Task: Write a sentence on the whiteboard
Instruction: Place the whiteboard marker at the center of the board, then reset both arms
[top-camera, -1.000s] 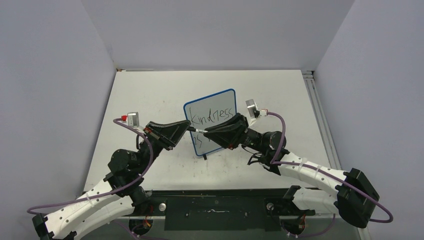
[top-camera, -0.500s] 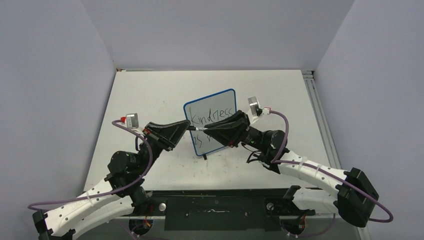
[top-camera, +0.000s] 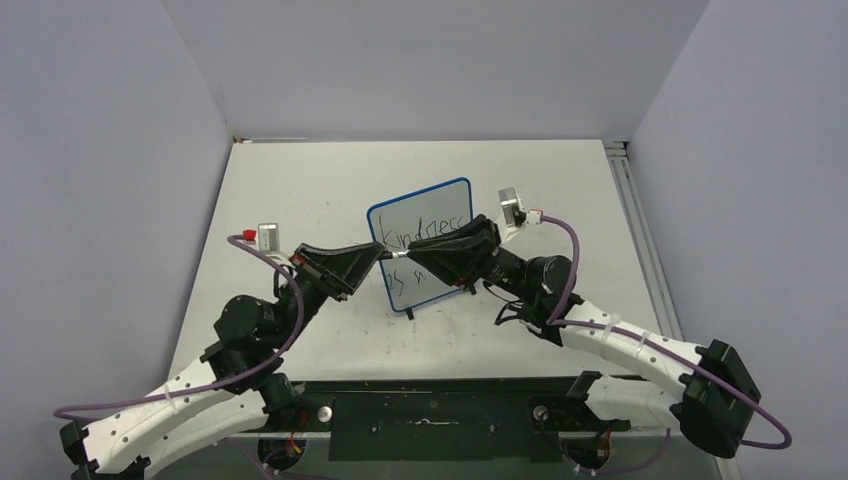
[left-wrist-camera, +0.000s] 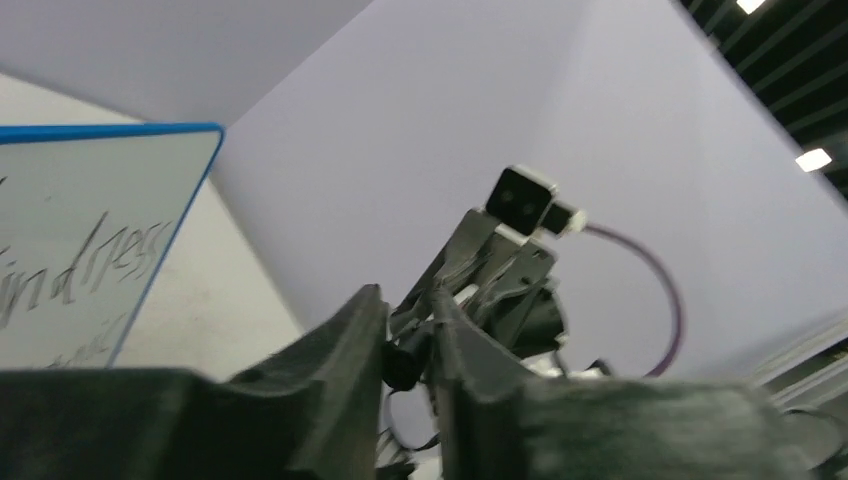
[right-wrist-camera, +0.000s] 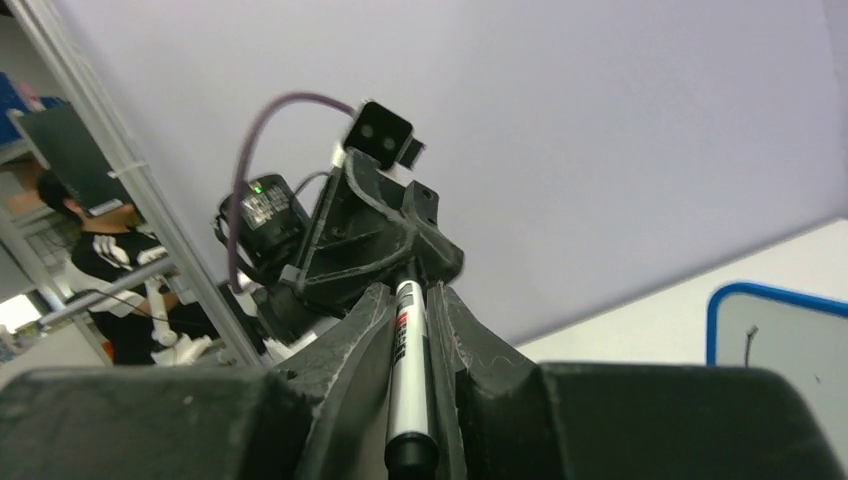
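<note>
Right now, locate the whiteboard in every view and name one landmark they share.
Top external: the whiteboard stands upright at the picture's centre.
Left wrist: at the left edge, partly cut off.
Right wrist: lower right corner, only one corner of it showing.
Shared landmark: its blue frame, seen in all three.

White table (top-camera: 300, 190) between pale lilac walls (top-camera: 430, 60); metal rail (top-camera: 640, 240) along its right edge.

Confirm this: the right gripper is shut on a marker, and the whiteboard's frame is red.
Wrong on the frame: the whiteboard has a blue frame, not red, as the top external view shows. The rest stands: the right gripper is shut on the marker.
</note>
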